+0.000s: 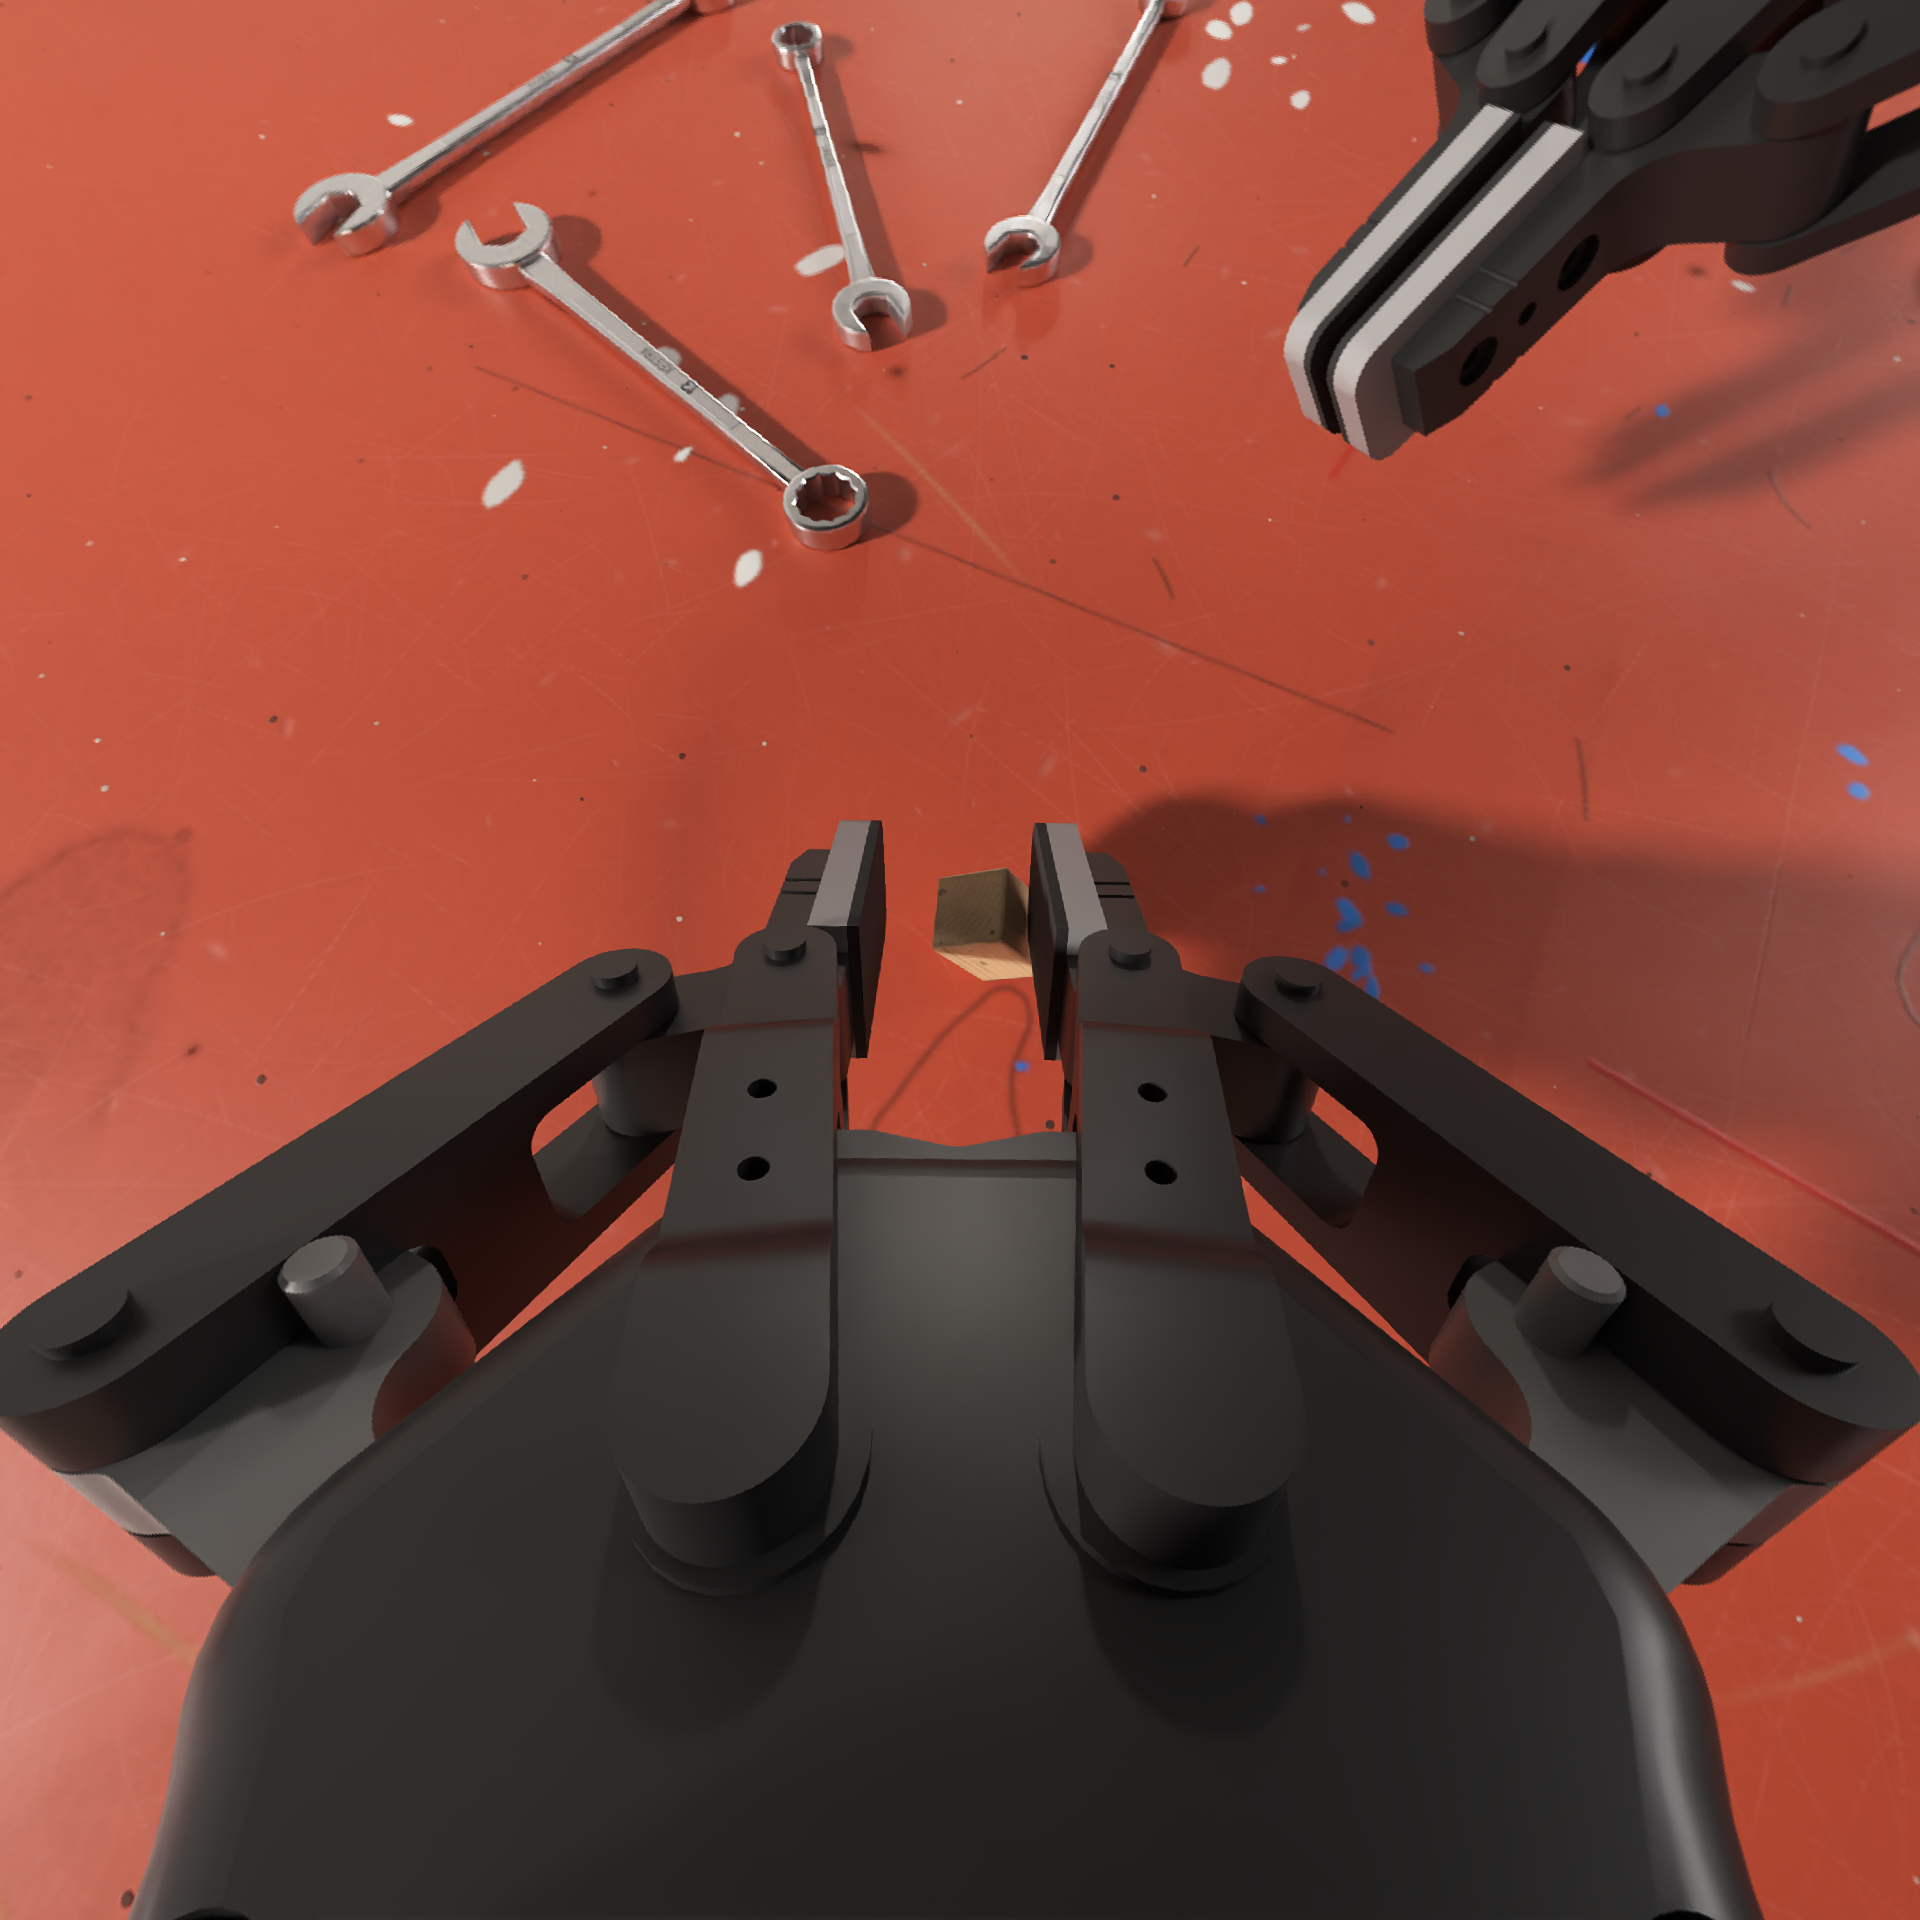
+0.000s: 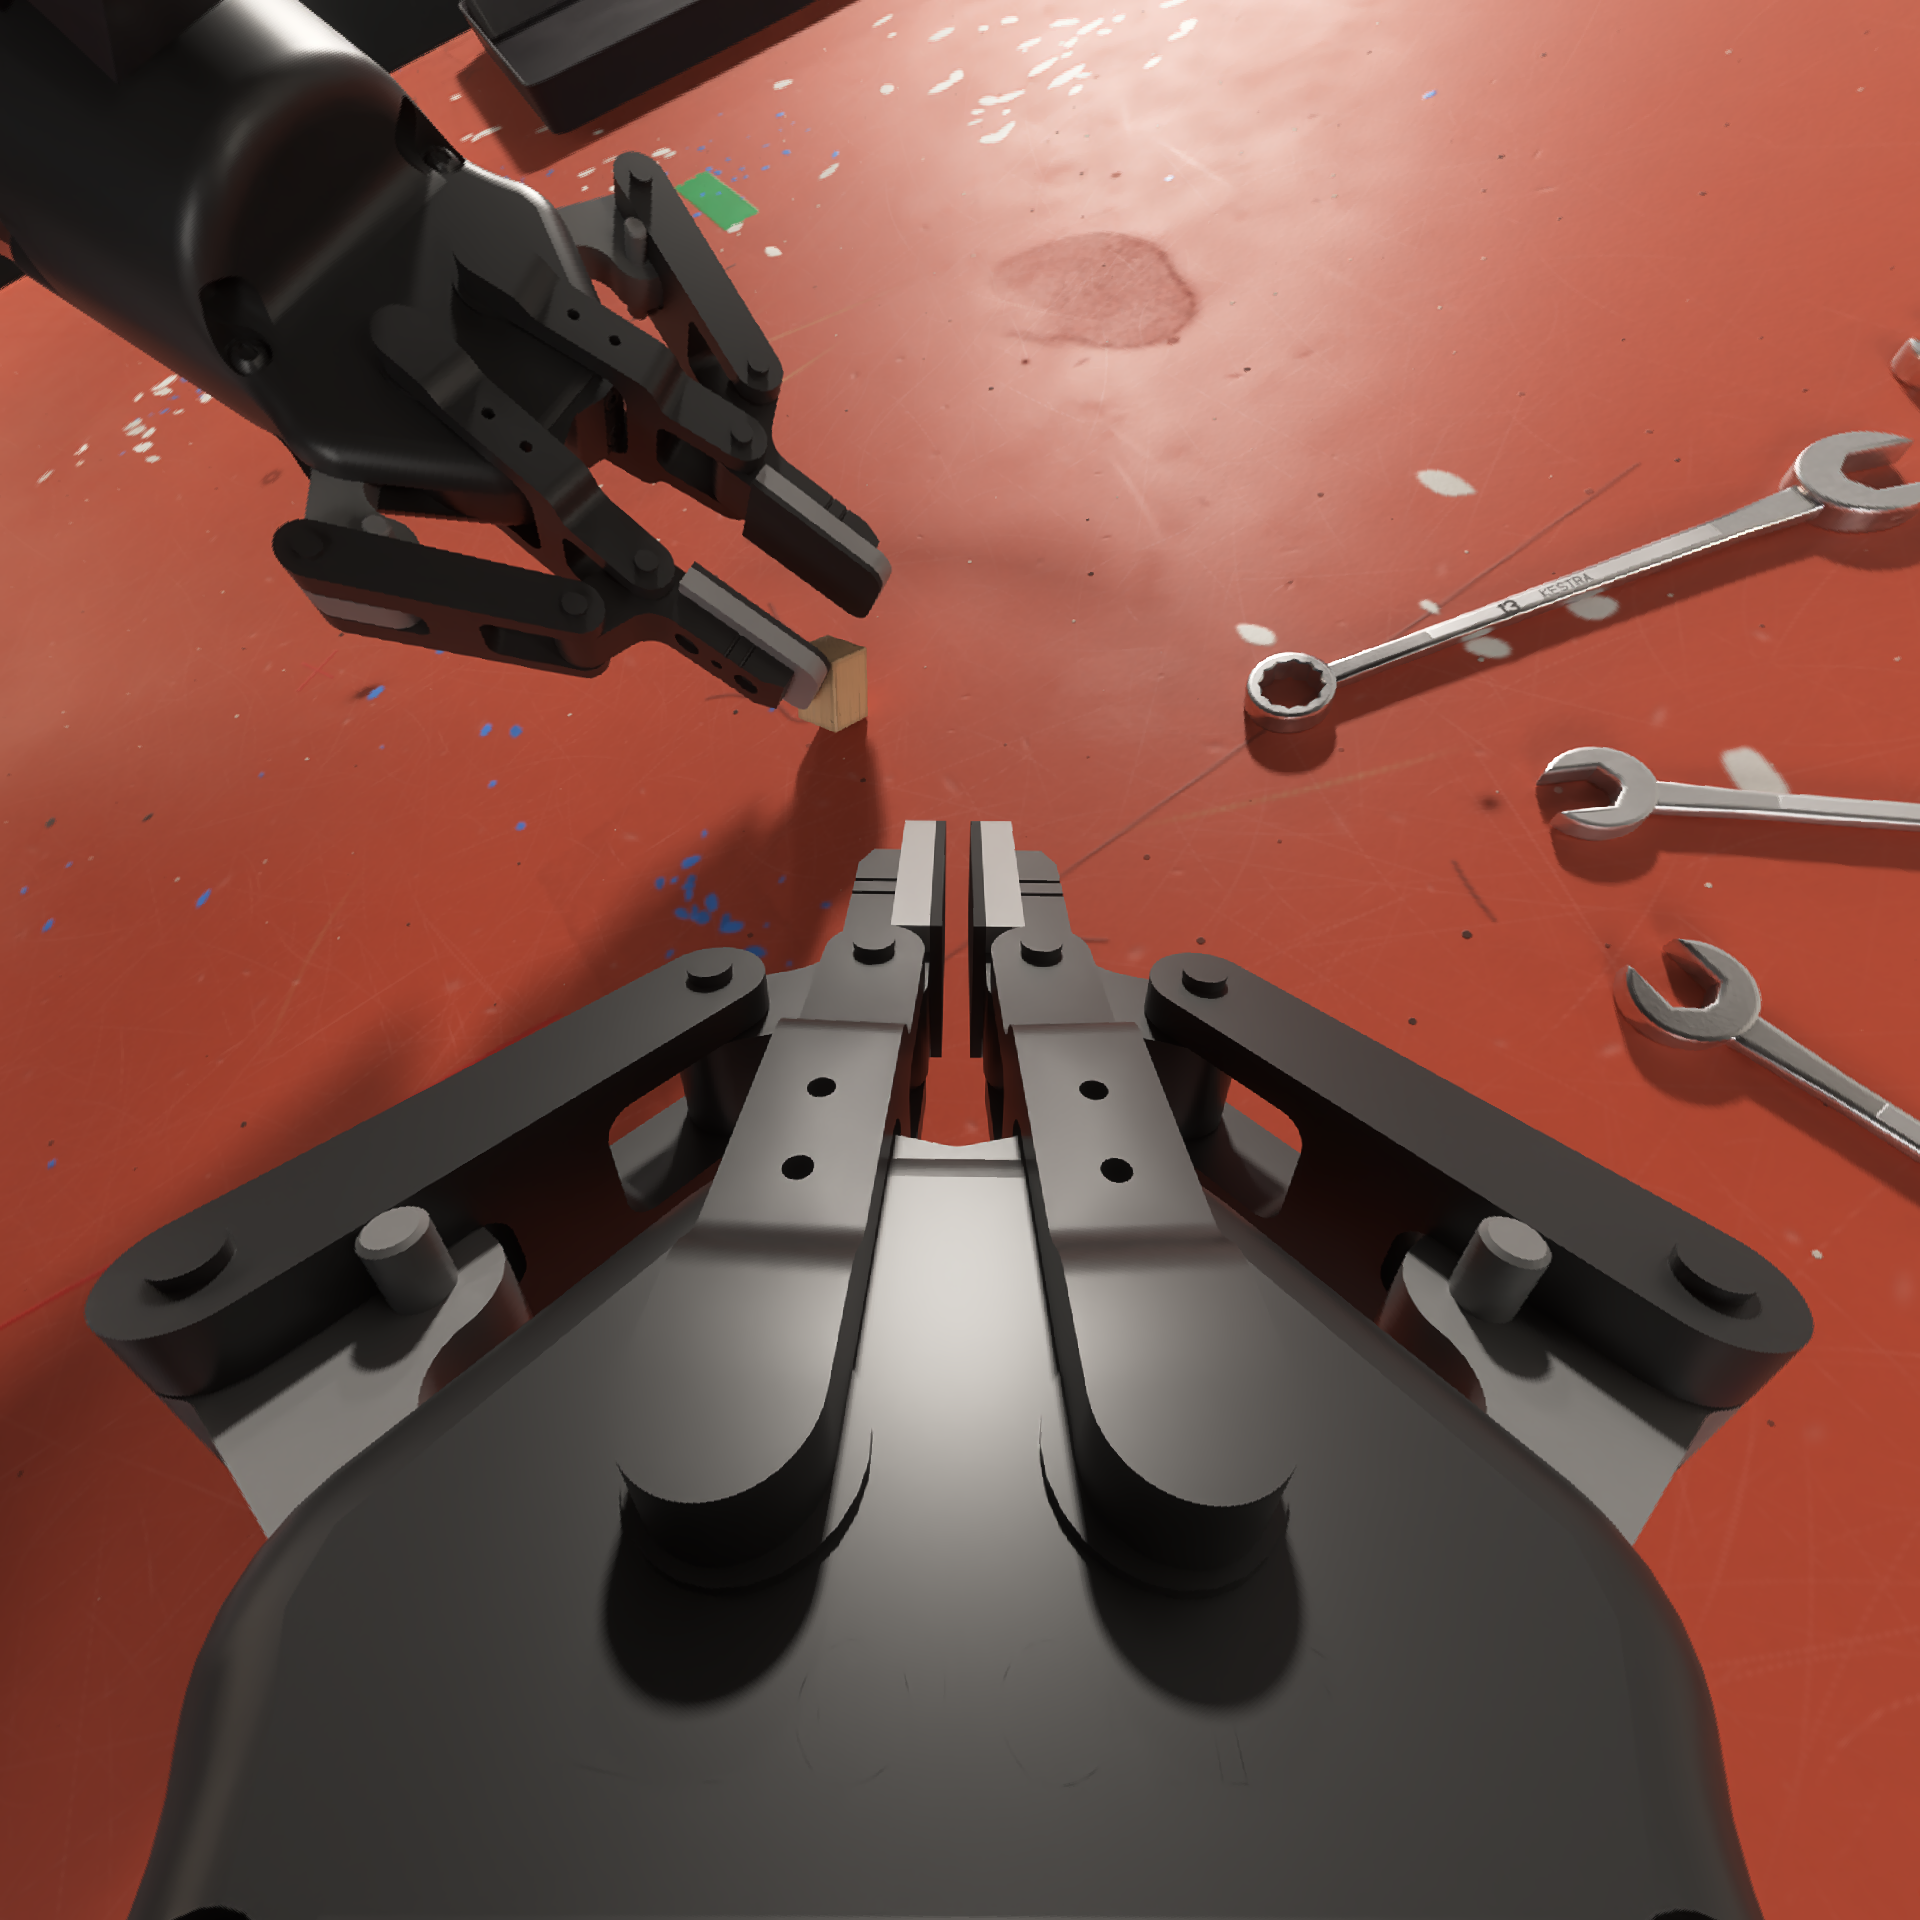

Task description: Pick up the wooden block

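Observation:
A small wooden block (image 1: pixel 977 925) rests on the red table (image 1: pixel 416 779). My left gripper (image 1: pixel 958 883) is open with one finger on each side of the block. The block lies close against the right finger, with a gap to the left finger. In the right wrist view the left gripper (image 2: pixel 844 632) reaches down from the upper left, its nearer finger touching the block (image 2: pixel 842 691) and its farther finger apart. My right gripper (image 2: pixel 958 873) is shut and empty, hovering short of the block. It also shows in the left wrist view (image 1: pixel 1351 395) at the upper right.
Several silver wrenches (image 1: pixel 665 379) lie on the table beyond the block, and they appear at the right of the right wrist view (image 2: pixel 1558 597). A black object (image 2: pixel 623 62) sits at the far edge. A green patch (image 2: pixel 717 197) marks the table.

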### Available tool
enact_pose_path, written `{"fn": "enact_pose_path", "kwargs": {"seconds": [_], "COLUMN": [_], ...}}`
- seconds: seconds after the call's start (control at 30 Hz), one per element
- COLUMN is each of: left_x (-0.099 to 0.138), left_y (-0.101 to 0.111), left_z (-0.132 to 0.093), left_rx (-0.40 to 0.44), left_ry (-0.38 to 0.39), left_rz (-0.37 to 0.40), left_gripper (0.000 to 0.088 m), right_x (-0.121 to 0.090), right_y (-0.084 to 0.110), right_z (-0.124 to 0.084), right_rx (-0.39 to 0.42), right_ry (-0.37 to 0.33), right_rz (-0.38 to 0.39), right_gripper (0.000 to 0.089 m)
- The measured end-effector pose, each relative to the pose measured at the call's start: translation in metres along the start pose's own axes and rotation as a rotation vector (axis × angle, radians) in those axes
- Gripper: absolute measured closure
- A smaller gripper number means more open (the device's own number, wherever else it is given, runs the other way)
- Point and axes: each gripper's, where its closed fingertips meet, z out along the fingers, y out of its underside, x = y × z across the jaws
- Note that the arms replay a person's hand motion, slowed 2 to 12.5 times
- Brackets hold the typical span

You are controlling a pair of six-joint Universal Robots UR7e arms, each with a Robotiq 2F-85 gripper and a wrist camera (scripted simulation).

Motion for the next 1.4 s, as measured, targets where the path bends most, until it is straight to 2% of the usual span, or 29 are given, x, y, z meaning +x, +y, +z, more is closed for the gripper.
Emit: {"fn": "enact_pose_path", "kwargs": {"seconds": [0.3, 0.5, 1.0, 1.4], "left_x": [-0.006, -0.007, 0.005, 0.007], "left_y": [-0.003, -0.001, 0.011, 0.011], "left_z": [-0.003, -0.003, 0.003, 0.005], "left_rx": [0.028, 0.017, -0.072, -0.081], "left_ry": [-0.034, -0.034, 0.026, 0.041], "left_rz": [-0.022, -0.029, 0.007, 0.013], "left_gripper": [0.0628, 0.0625, 0.0599, 0.0600], "right_x": [-0.003, -0.005, -0.008, -0.010], "right_y": [-0.001, -0.001, 0.002, 0.008], "right_z": [0.001, 0.001, 0.002, 0.001], "right_rx": [-0.003, -0.010, -0.034, -0.060], "right_ry": [0.002, 0.009, 0.024, 0.020], "right_rz": [-0.017, -0.036, -0.066, -0.078], "right_gripper": [0.0852, 0.0852, 0.0852, 0.0852]}}
